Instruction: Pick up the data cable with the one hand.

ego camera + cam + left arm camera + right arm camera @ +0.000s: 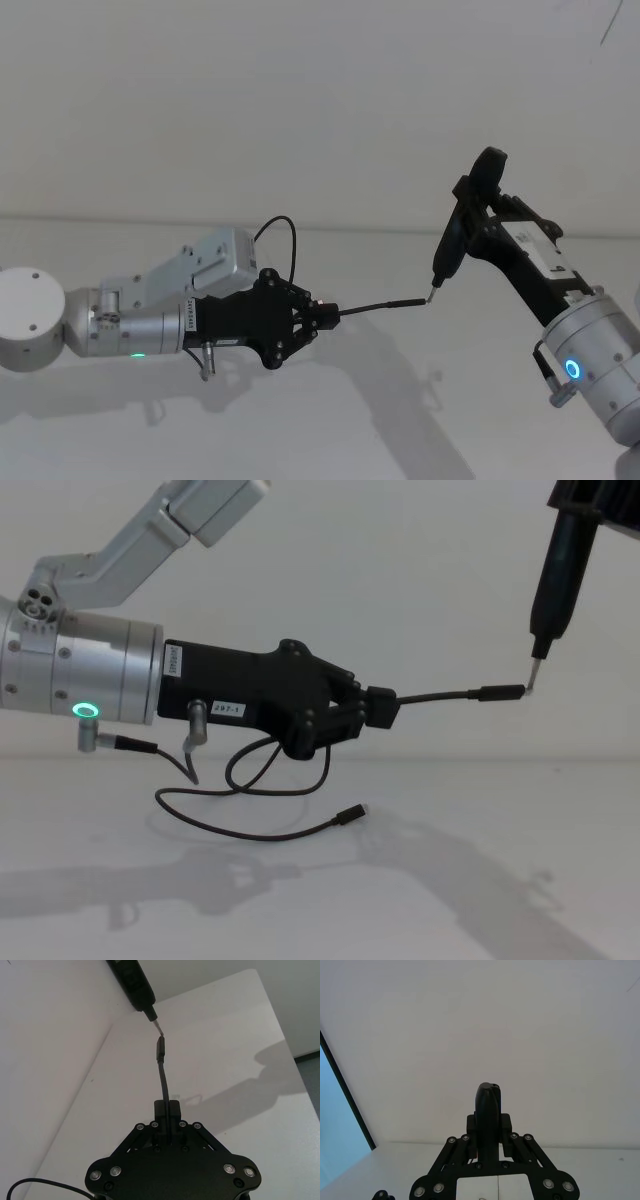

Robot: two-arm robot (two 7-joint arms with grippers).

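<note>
The left end effector (378, 708) is clenched on the data cable (450, 694), held above the table (480, 880). Its near plug points toward 3 o'clock, touching the metal tip of the slim black tool (555, 585) grasped by the right end effector (478, 205); the slack hangs in loops in the air.

White tabletop (480, 900), matte, bare surface with soft grey shadows thrown across it toward the front. Plain white wall (300, 100) directly behind, meeting the table edge in a straight horizontal seam. Left wrist view: table corner visible, with dark grey floor (311, 1075) beyond it. Right wrist view: dark vertical frame strip (347, 1095) on one side with a pale blue pane (335, 1130) next to it, window or panel, can't tell which. Lighting even and diffuse, no glare.
</note>
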